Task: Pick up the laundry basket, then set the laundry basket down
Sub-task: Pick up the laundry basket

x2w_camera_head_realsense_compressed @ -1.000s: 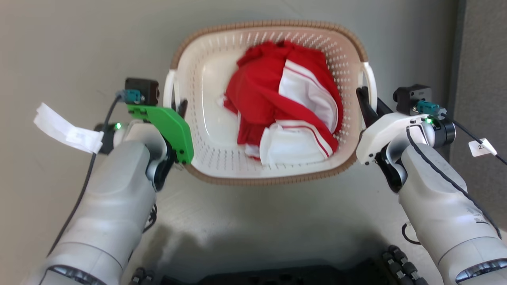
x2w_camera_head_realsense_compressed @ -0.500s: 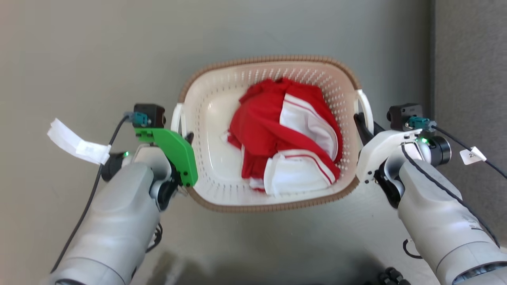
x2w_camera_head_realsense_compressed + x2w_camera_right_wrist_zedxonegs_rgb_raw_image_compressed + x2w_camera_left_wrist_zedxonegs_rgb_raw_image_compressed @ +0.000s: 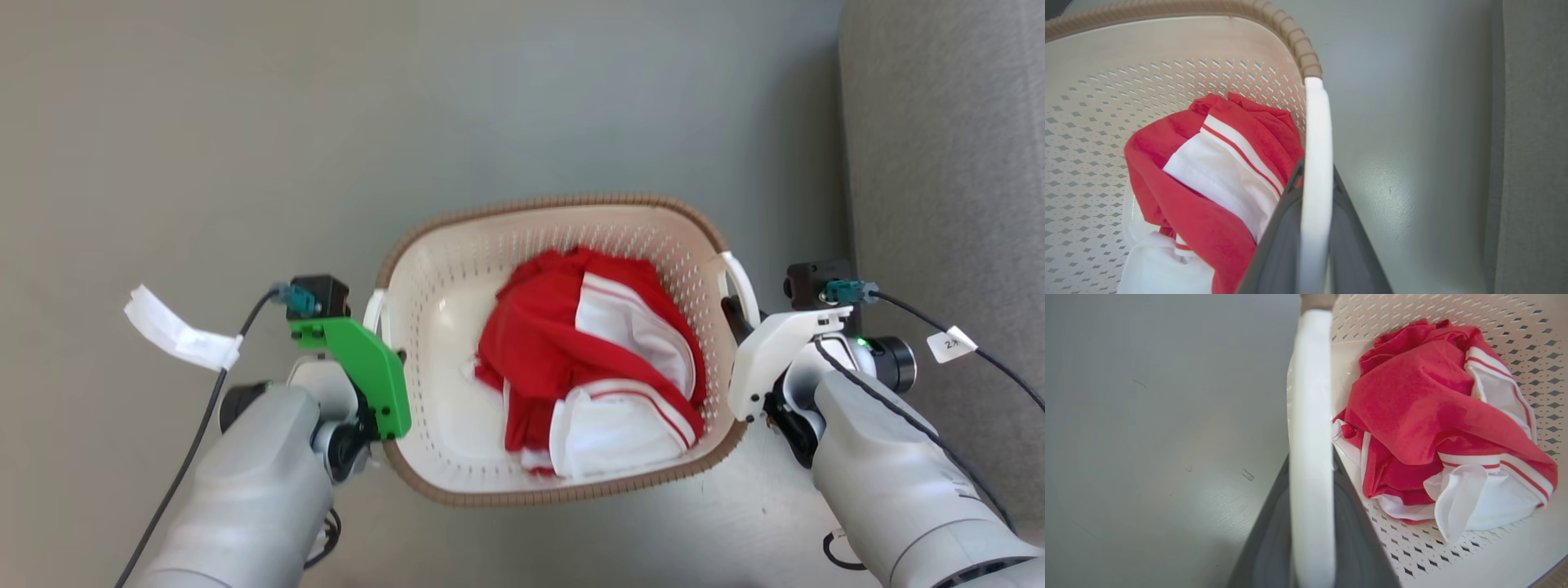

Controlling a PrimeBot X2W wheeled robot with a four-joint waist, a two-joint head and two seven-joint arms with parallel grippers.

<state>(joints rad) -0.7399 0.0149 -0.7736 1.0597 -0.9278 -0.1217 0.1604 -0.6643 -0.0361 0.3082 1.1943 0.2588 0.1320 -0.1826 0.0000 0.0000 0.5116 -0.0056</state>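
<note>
Grey floor (image 3: 245,122) beneath the laundry basket (image 3: 571,199)

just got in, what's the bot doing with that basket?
Two-arm hold on the laundry basket: the left gripper is clamped on its left handle and the right gripper on its right handle, with a finger on either side of each white loop. A crumpled red-and-white garment lies inside. The basket looks level between the arms over the grey floor; whether it is lifted or resting there cannot be told.
</note>
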